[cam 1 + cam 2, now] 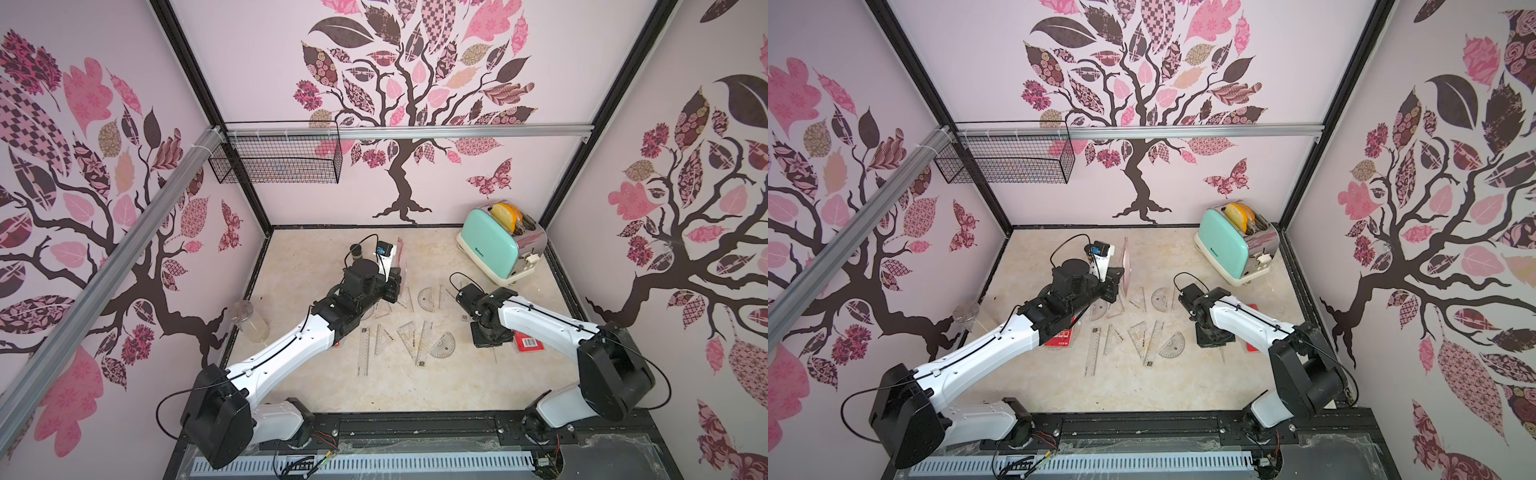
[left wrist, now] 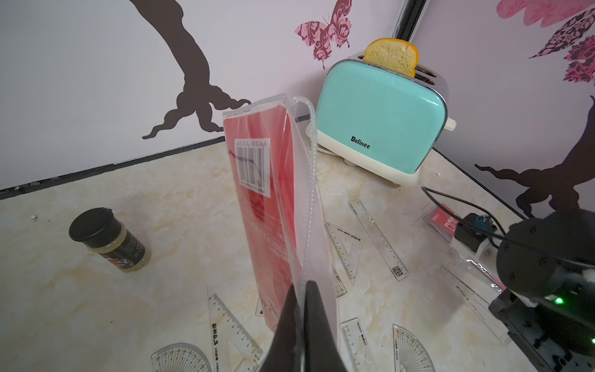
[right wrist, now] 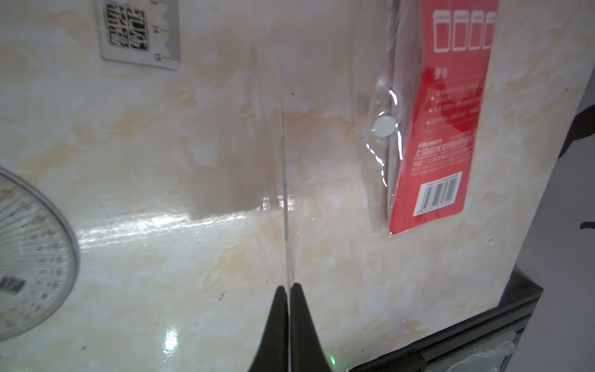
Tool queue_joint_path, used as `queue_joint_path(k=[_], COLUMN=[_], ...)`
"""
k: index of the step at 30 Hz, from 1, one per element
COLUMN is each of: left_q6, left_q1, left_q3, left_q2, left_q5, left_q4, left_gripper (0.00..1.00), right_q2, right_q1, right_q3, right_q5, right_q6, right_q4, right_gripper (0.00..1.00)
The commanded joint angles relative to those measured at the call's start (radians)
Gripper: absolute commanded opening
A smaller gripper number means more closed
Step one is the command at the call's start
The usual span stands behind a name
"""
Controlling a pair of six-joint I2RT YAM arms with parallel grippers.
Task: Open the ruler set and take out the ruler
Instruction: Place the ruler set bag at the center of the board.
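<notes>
Close to us, our right gripper (image 3: 289, 291) has its jaws shut tight on a thin clear ruler (image 3: 284, 193), seen from its edge, over the table (image 3: 354, 273). Our left gripper (image 2: 301, 290) pinches the ruler set pouch (image 2: 267, 193) and holds it up on end. We think the ruler is out, so little is left to do.

Loose rulers (image 1: 364, 351), triangles (image 1: 406, 332) and half-circles (image 1: 442, 345) lie flat on the pale, stone-look table. Another red pouch (image 3: 444, 128) lies near.

Farther back stand a small jar (image 2: 109, 238) and a green toaster (image 2: 380, 122) with bread (image 2: 391, 56). The walls (image 1: 291, 62) show pink trees, and a wire basket (image 1: 282, 158) hangs high.
</notes>
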State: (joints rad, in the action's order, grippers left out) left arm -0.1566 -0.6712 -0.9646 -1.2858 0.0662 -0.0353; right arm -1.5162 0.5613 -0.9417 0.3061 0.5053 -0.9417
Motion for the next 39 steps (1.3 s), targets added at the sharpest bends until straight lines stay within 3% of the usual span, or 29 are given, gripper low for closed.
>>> queue_joint_path(k=[1, 13, 22, 27, 39], left_q6=[0.006, 0.004, 0.022, 0.089, 0.168], left_q1=[0.01, 0.033, 0.034, 0.066, 0.109], left_q3=[0.009, 0.011, 0.021, -0.018, -0.011], left_q2=[0.019, 0.029, 0.145, 0.138, 0.093], left_q5=[-0.007, 0.022, 0.268, 0.368, 0.454], left_q4=[0.006, -0.041, -0.3, -0.432, -0.586], left_gripper=[0.0, 0.0, 0.0, 0.0, 0.0], right_q2=[-0.035, -0.088, -0.113, -0.117, -0.108], right_q1=[0.027, 0.064, 0.064, 0.064, 0.063], right_q3=[-0.028, -0.031, 0.002, -0.002, -0.008], right_q5=[-0.029, -0.143, -0.202, -0.227, -0.196], right_q6=[0.018, -0.015, -0.081, -0.101, -0.099], right_q4=[0.022, 0.11, 0.192, 0.221, 0.174], right_gripper=[0.0, 0.05, 0.13, 0.16, 0.29])
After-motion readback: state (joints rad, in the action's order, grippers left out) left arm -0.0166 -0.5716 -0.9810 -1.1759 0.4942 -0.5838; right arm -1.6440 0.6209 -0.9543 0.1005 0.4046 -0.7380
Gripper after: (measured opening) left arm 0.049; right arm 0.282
